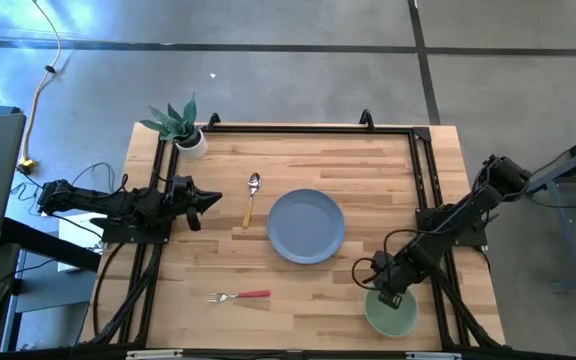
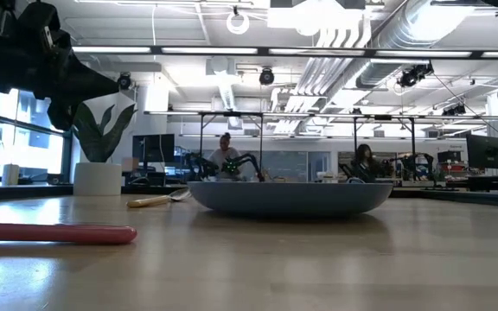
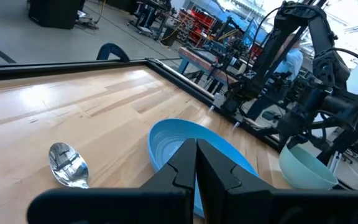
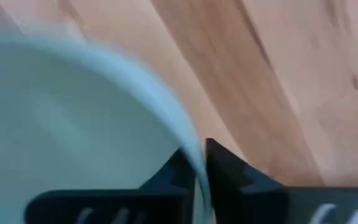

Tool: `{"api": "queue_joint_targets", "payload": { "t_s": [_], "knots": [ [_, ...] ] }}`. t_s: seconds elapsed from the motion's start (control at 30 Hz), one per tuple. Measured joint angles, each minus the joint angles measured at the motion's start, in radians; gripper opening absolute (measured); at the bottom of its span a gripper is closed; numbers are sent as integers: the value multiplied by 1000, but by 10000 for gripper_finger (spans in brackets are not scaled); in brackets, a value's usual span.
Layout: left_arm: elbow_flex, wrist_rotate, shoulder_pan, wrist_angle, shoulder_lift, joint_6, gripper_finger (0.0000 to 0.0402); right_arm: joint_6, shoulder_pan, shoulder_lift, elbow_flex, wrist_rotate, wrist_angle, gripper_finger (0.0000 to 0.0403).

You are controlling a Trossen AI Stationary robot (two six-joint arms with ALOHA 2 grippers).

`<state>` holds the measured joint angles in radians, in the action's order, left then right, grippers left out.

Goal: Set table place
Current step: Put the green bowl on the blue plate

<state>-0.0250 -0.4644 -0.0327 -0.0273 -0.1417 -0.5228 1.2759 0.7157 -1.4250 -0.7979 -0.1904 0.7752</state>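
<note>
1. Table [image 1: 368, 160] of light-wood planks with a black frame is seen filling the middle of the high view, with both arms reaching in from its sides
2. Blue plate [image 1: 306, 226] is laid flat near the table's centre; it is also seen in the low view [image 2: 290, 197] and the left wrist view [image 3: 185, 146]
3. Spoon [image 1: 251, 198] with a wooden handle is laid just left of the plate, apart from it, bowl end toward the far edge
4. Fork [image 1: 238, 296] with a red handle is laid near the front edge, left of the plate and well apart from it
5. Potted plant [image 1: 180, 126] in a white pot is stood at the far left corner
6. Left gripper [image 1: 208, 200] is held over the table's left side, near the spoon, its fingers [image 3: 219, 171] pressed together with nothing between them
7. Right gripper [image 1: 390, 297] is placed at the front right of the table, pinched on the rim of a pale green bowl [image 1: 390, 312]; in the right wrist view the rim [image 4: 185, 143] is seen running between the two dark fingers
8. Bowl is seen right of the plate, not touching it; whether it rests on the table cannot be told
</note>
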Motion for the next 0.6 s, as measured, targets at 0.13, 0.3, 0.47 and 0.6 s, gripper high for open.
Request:
{"api": "queue_joint_targets", "payload": {
  "t_s": [0.13, 0.3, 0.47, 0.6],
  "knots": [
    [0, 0, 0, 0, 0, 0, 1, 18, -22, 9, -1, 2, -20, 5],
    [0, 0, 0, 0, 0, 0, 1, 25, -93, 99, -1, 28, -21, 2],
    [0, 0, 0, 0, 0, 0, 1, -10, -217, 240, -56, 119, 86, 1],
    [0, 0, 0, 0, 0, 0, 1, -121, -362, 297, -219, 201, 302, 1]
  ]
}}
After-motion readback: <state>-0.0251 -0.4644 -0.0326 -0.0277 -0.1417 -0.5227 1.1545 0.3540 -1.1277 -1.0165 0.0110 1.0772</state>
